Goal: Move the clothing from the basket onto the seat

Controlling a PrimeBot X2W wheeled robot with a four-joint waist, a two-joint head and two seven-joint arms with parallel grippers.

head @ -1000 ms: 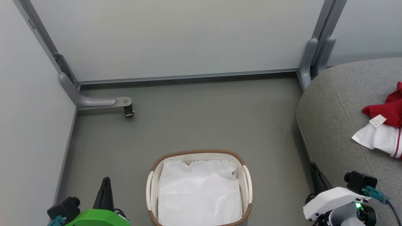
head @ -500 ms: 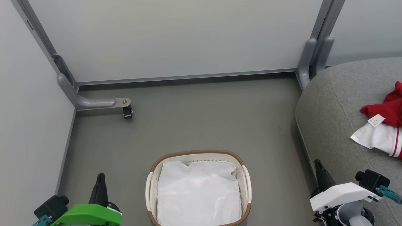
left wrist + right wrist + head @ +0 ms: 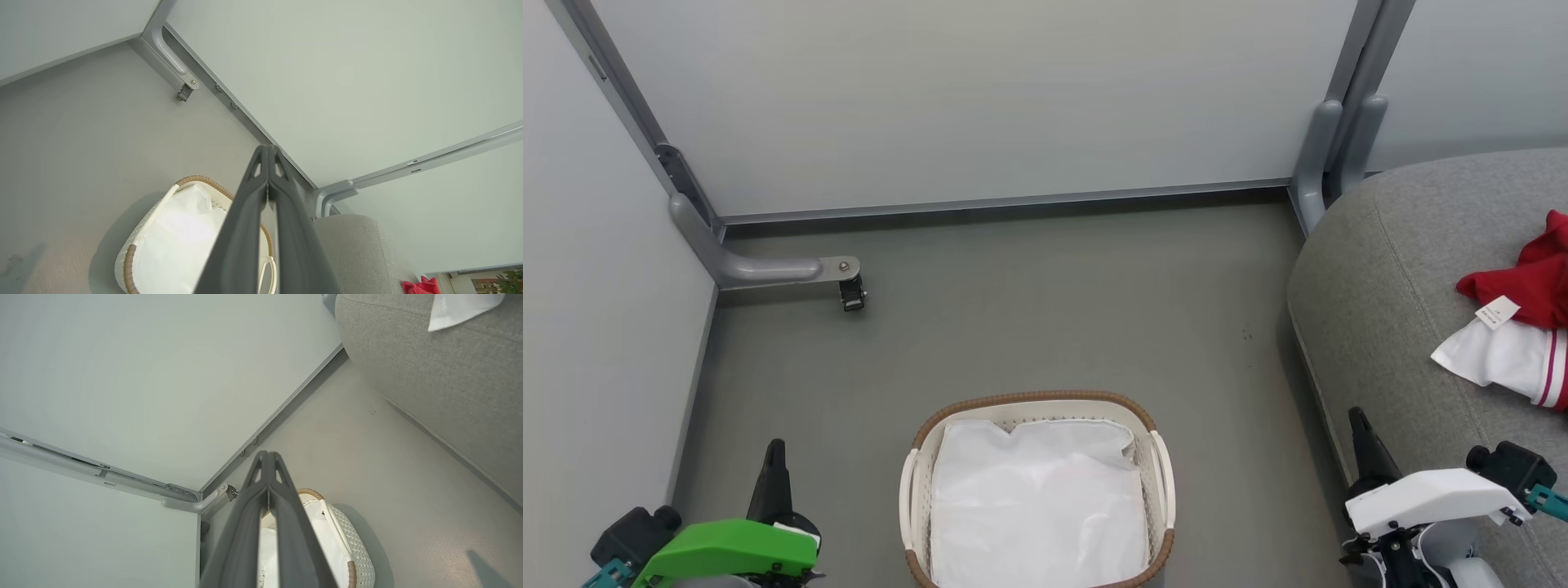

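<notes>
No text, brand, number or sign is legible. A small white tag (image 3: 1497,313) on the red and white clothing (image 3: 1525,284), which lies on the seat (image 3: 1384,278) at the right, bears a few dark printed marks, too small to read.

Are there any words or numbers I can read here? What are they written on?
The white tag on the red and white clothing lying on the seat: tiny dark print, too small to read.
The basket and its white liner: no writing to be made out.
</notes>
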